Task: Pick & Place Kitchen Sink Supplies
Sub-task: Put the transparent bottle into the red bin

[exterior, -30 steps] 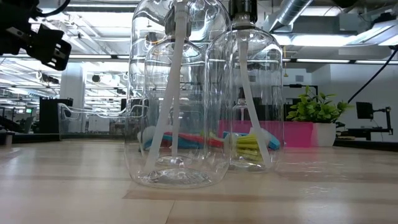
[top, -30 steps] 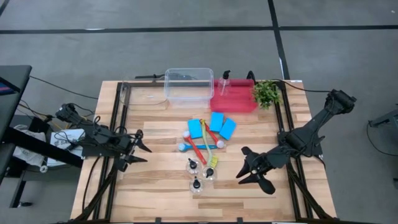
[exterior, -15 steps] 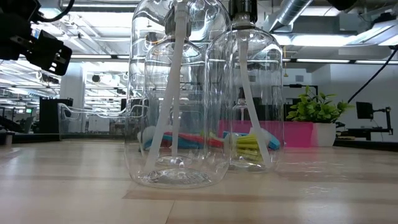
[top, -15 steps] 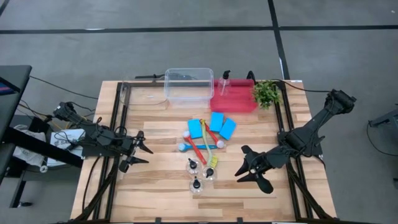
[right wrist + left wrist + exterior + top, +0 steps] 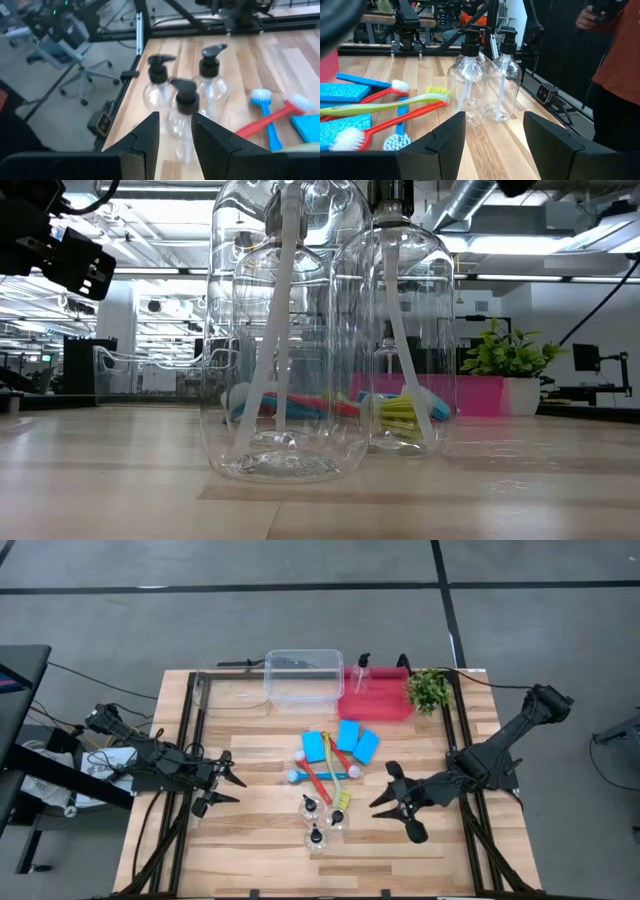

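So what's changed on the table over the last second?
The right gripper moved in toward the clear pump bottles, empty-handed. The left gripper barely moved, open. Bottles, blue sponges and long-handled brushes stayed put.

L tool (image 5: 228,791) open, table's left, R tool (image 5: 392,805) part-open, empty, right-centre
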You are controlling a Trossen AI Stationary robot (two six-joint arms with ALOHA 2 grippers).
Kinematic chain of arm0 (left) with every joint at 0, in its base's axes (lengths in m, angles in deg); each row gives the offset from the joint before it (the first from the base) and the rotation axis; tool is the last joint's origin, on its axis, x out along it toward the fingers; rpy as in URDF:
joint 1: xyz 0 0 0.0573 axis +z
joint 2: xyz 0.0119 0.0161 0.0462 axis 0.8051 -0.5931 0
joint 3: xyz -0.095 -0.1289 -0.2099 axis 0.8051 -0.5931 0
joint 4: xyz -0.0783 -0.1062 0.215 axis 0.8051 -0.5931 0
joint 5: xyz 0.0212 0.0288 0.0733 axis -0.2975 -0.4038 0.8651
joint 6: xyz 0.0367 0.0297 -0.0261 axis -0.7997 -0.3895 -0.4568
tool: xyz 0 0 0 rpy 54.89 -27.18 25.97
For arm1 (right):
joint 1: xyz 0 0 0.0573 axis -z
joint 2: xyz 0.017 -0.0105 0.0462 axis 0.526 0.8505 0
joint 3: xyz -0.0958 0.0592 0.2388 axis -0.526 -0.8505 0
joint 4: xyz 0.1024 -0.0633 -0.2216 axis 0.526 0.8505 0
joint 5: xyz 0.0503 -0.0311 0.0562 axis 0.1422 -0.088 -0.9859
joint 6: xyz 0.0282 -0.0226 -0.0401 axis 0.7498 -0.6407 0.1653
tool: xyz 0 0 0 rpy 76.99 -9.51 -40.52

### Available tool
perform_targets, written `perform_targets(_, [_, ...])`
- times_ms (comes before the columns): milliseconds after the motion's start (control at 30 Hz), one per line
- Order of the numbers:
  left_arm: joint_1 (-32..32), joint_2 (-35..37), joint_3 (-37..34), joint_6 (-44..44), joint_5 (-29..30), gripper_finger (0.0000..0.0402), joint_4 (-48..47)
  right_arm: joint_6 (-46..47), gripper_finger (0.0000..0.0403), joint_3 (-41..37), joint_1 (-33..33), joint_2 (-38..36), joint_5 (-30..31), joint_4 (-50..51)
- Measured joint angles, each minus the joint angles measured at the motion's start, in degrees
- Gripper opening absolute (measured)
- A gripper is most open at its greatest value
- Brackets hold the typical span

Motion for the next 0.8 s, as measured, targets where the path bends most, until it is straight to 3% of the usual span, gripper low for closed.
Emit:
perform_targets(400, [0.0,0.0,0.0,-0.01,-0.08,0.0202,0.27,0.02,0.0122,0.02,0.42,13.9,-0.13,-14.82])
perform_targets(800, [0.02,0.0,0.0,-0.01,0.07,0.0202,0.44,-1.22,0.0238,0.02,-3.29,13.55,8.11,-14.45])
